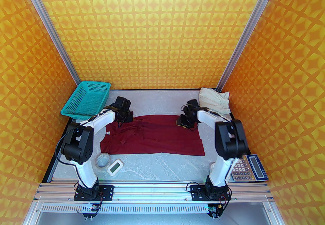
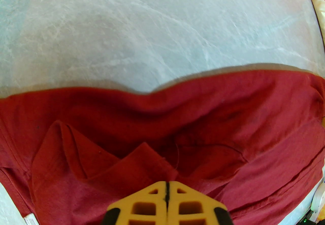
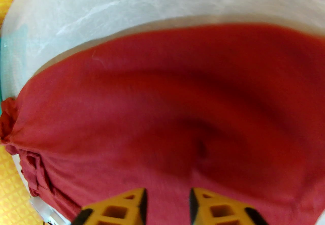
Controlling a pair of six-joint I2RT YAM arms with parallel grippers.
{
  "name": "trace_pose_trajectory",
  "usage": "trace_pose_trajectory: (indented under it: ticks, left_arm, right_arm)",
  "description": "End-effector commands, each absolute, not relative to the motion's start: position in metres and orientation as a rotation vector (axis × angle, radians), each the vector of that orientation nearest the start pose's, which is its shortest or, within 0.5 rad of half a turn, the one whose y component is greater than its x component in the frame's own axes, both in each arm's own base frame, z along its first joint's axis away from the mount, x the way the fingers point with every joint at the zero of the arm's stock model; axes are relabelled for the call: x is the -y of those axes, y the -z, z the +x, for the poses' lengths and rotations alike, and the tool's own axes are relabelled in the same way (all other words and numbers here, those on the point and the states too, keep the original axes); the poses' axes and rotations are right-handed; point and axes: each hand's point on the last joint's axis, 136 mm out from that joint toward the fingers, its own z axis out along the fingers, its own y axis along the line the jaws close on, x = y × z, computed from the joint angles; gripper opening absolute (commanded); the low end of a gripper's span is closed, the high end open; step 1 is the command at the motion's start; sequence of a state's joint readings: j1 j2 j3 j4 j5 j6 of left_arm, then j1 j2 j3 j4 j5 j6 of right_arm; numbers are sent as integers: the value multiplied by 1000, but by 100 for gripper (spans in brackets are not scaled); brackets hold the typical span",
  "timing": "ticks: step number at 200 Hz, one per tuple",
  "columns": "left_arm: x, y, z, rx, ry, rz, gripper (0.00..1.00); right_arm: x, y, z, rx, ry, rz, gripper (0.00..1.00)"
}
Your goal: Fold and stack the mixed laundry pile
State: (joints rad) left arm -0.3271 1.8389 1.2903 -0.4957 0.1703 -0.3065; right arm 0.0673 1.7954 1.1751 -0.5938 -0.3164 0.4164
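The dark red T-shirt point(image 1: 157, 137) lies spread across the middle of the marble-look table point(image 1: 162, 165), sleeves rumpled on its left side. It looks light, limp and thin, so it is best pinched at the hem or shoulder corners. The smaller cream garment point(image 1: 214, 103) lies folded flat in the far right corner, well apart. The left gripper point(image 2: 167, 182) is clamped tight, empty, beside a raised fold near the shirt's far left edge. The right gripper point(image 3: 167, 189) hangs with its fingers parted over the far right edge, cloth lying beneath the gap.
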Motion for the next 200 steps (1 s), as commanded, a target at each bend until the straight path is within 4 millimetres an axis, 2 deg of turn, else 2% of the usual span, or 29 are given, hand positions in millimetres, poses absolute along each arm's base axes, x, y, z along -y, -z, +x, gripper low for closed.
trace_pose_trajectory:
  ticks: [1,15,30,71,89,112,154,198,200]
  left_arm:
    - [187,-83,409,-2645,484,123,0]
    - [192,-82,407,-2644,492,127,0]
    - [196,-81,406,-2644,502,131,0]
    - [199,-76,406,-2655,505,130,0]
    - [199,-76,406,-2655,505,132,0]
    - [200,-77,407,-2653,507,131,0]
    - [201,-82,409,-2640,514,124,0]
    - [201,-82,409,-2641,511,127,0]
    - [201,-81,408,-2642,511,126,0]
  right_arm:
    - [-46,-59,386,-2724,-574,658,40]
    - [-28,-55,380,-2706,-565,760,42]
    - [-19,-50,377,-2683,-588,839,44]
    - [-24,-35,387,-2652,-690,922,45]
    - [-24,-30,392,-2643,-703,935,39]
    - [-14,-29,394,-2658,-609,922,29]
    - [0,-36,395,-2667,-479,878,0]
    - [2,-50,388,-2669,-454,849,0]
    - [2,-51,388,-2671,-455,847,2]
